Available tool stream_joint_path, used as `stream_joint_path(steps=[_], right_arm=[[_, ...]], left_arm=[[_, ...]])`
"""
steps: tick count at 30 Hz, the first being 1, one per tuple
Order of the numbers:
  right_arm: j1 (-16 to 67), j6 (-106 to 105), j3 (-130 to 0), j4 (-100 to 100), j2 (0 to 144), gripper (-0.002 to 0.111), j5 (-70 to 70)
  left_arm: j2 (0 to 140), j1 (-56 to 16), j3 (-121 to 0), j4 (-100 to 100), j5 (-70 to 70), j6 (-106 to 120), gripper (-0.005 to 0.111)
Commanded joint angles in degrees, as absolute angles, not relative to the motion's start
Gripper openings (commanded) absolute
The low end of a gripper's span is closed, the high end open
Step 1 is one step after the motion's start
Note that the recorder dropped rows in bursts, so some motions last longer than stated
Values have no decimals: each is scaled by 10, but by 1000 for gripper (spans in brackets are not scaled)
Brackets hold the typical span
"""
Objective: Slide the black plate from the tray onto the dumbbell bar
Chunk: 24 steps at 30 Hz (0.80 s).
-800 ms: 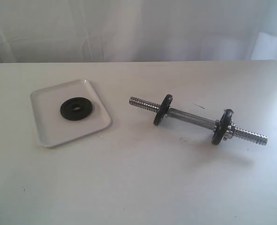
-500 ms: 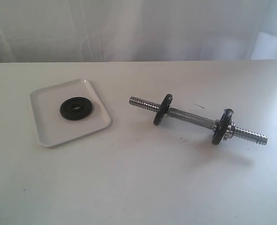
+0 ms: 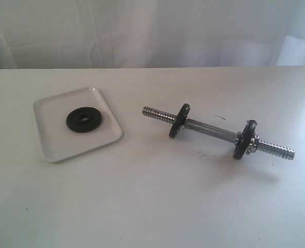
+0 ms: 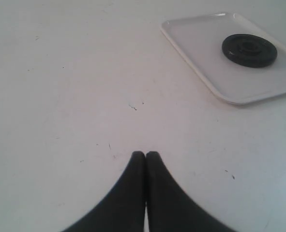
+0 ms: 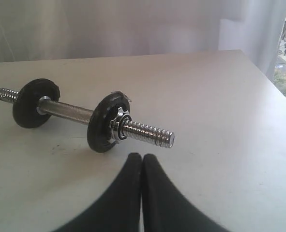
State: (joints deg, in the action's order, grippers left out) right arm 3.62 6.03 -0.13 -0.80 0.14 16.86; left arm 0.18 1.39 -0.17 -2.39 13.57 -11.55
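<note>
The white counter [image 3: 152,206] carries a white tray [image 3: 59,142] at the left and, well apart to its right, the dumbbell bar [image 3: 211,132]. The black plate [image 3: 93,123] lies flat in the tray. The left claw [image 4: 145,155] and right claw [image 5: 142,157] are both clenched, gripping nothing.

Soft, bright daylight seems to come through the pale curtain [image 3: 142,31] behind the white table [image 3: 152,206], washing the exterior view pale and leaving only a faint shadow beside the dumbbell bar [image 3: 211,132]. All views are grainy and slightly soft; the left gripper [image 4: 145,155] and right gripper [image 5: 142,157] show as featureless, blurred black shapes.
</note>
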Motion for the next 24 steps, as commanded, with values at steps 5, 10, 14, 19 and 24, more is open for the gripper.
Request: stream_joint_path(steps=[5, 10, 14, 19, 24], right_arm=[[35, -53, 0, -36, 0, 0, -11], [35, -54, 0, -36, 0, 0, -178], [35, -54, 0, -36, 0, 0, -224], [35, -54, 0, -36, 0, 0, -224], [35, 164, 0, -32, 0, 0, -263]], left_arm=[[0, 16, 0, -21, 135, -115, 0], [0, 16, 0, -21, 135, -115, 0], [0, 16, 0, -21, 135, -115, 0], [0, 16, 0, -21, 135, -115, 0], [0, 16, 0, -21, 135, -115, 0]])
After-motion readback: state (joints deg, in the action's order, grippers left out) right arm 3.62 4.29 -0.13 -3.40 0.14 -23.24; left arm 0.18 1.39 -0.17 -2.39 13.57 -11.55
